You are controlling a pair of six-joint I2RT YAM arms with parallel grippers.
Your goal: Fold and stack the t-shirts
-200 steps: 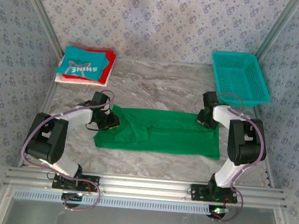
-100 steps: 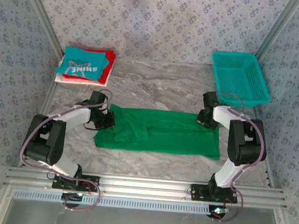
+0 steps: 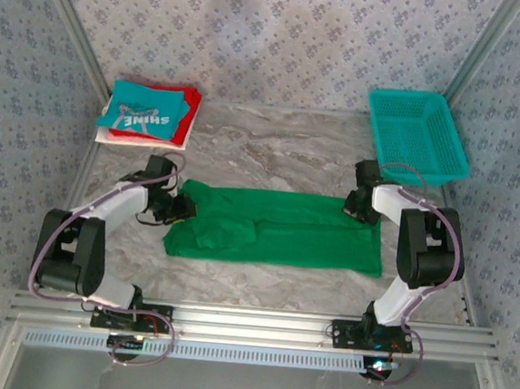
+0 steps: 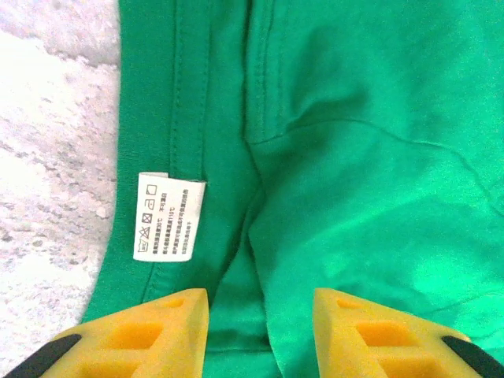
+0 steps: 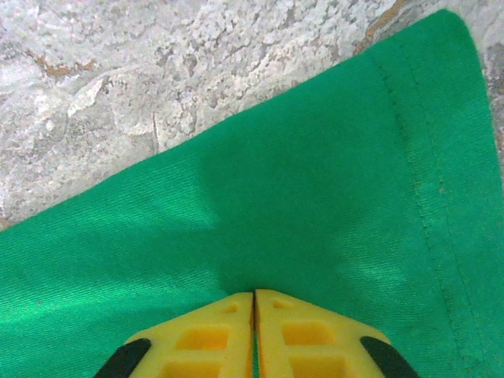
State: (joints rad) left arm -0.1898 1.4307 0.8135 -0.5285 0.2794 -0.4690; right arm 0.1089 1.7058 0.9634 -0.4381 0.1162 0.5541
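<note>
At centre of marbled table [image 3: 273,150] — green t-shirt [image 3: 279,237], flattened into long band running left to right; at its left end, left gripper [image 3: 178,211], yellow fingers [image 4: 169,331] spread apart over cloth, near white care label [image 4: 169,214]; at far right corner, right gripper [image 3: 359,208], tips pressed together, pinching green cloth; in far left corner, stack of folded t-shirts [image 3: 149,114] — teal "SHINE" on top, red and white beneath; far right, teal mesh basket [image 3: 417,135].
</note>
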